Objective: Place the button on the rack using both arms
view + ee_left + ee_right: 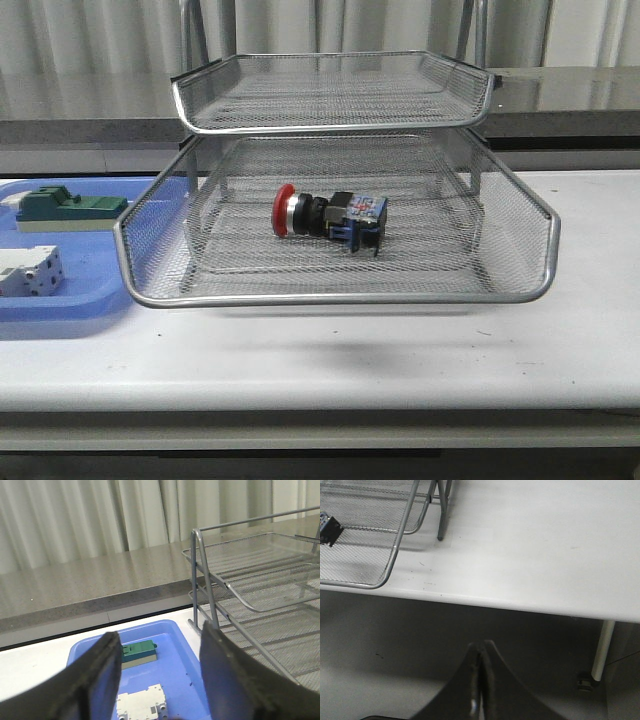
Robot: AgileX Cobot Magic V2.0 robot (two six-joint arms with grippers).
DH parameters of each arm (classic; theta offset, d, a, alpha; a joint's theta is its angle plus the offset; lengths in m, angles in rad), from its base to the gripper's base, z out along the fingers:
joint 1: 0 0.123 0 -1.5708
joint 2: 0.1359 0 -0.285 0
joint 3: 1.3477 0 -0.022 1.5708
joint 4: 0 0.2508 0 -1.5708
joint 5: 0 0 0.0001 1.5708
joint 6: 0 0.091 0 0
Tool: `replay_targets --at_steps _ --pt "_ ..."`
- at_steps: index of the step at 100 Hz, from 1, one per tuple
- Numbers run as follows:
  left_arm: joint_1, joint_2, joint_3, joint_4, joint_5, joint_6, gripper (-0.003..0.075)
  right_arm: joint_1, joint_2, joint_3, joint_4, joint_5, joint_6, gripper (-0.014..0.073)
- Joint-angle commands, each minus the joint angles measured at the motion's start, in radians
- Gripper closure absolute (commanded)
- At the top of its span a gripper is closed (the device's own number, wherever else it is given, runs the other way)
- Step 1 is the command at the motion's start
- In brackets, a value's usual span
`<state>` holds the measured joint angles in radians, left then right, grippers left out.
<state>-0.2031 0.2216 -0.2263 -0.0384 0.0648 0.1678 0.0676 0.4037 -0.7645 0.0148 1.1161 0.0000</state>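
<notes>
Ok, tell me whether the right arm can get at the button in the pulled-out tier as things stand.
Probably yes. The button lies on its side in the pulled-out tier of the rack, open from above at the front. The right gripper is shut, above the table top, so it must open first.

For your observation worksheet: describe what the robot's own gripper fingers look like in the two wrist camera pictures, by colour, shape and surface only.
Only the fingers show. The left gripper has two broad, dark grey to black fingers with a matte, slightly rough surface and flat inner faces. The right gripper has two black, smooth fingers that curve inward and taper to narrow tips. No cables, markings or arm casing are visible in any view.
</notes>
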Motion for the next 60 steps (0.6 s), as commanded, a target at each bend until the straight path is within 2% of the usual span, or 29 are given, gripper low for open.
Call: replay_targets --at_steps 1,32,60 --pt "0.003 0.014 -0.025 -0.011 -0.089 -0.009 0.0454 0.0 0.007 -0.032 -0.008 -0.058 0.0 0.0664" --pt "0.003 0.014 -0.025 -0.011 -0.089 -0.009 0.0742 0.0 0.007 -0.032 -0.008 -0.058 0.0 0.0664" --pt "0.003 0.014 -0.025 -0.011 -0.089 -0.009 0.074 0.0 0.007 -0.032 -0.008 -0.058 0.0 0.0664"
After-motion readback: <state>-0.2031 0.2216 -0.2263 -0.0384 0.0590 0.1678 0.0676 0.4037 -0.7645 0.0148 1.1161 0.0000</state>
